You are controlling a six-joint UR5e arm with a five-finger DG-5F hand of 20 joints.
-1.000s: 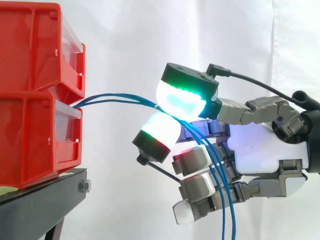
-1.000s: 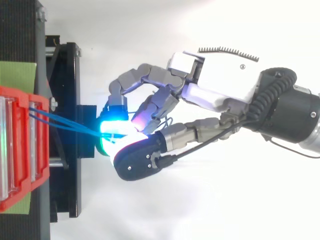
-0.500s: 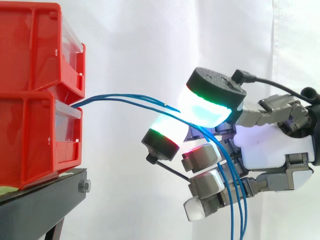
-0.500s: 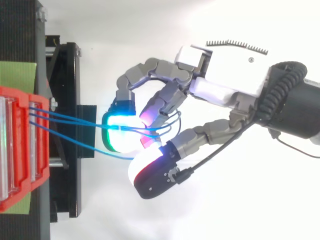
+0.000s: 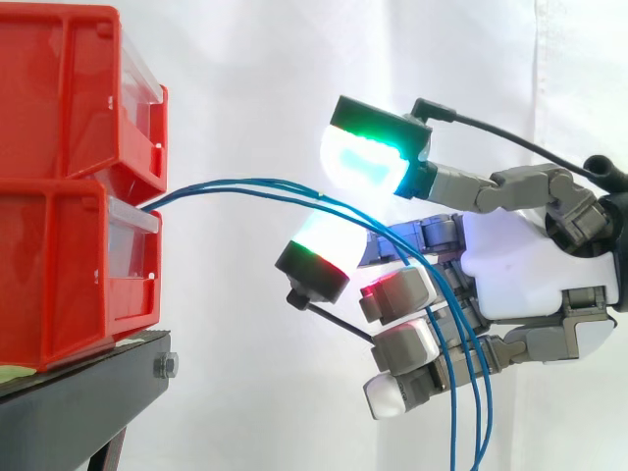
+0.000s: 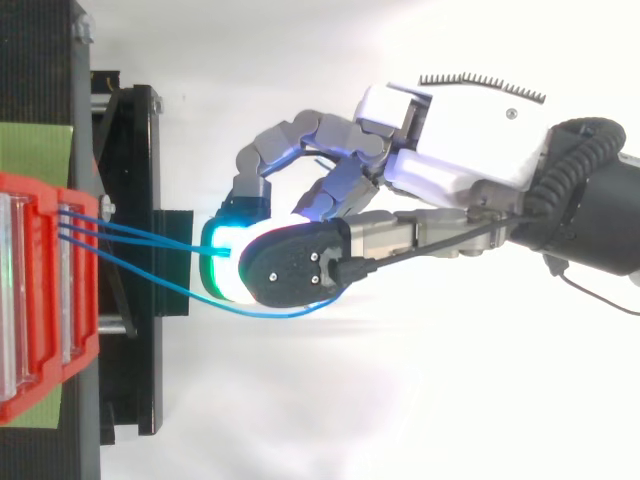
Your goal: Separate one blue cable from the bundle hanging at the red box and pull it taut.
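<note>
Where the stacked red bins (image 5: 69,186) meet at the left edge, above the black stand (image 5: 88,392), blue cables (image 5: 245,186) come out and arch rightward to mid-frame. They run through the wide gap between the hand's (image 5: 520,275) thumb (image 5: 368,162), held high, and a lower fingertip (image 5: 316,257). Nothing pinches them, and they hang slack past the loosely bent fingers at lower right. From above, one cable (image 6: 150,279) bows apart from the others.

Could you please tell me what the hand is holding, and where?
Nothing is gripped: the blue cables run loose through the gap between the parted pads of the hand.
</note>
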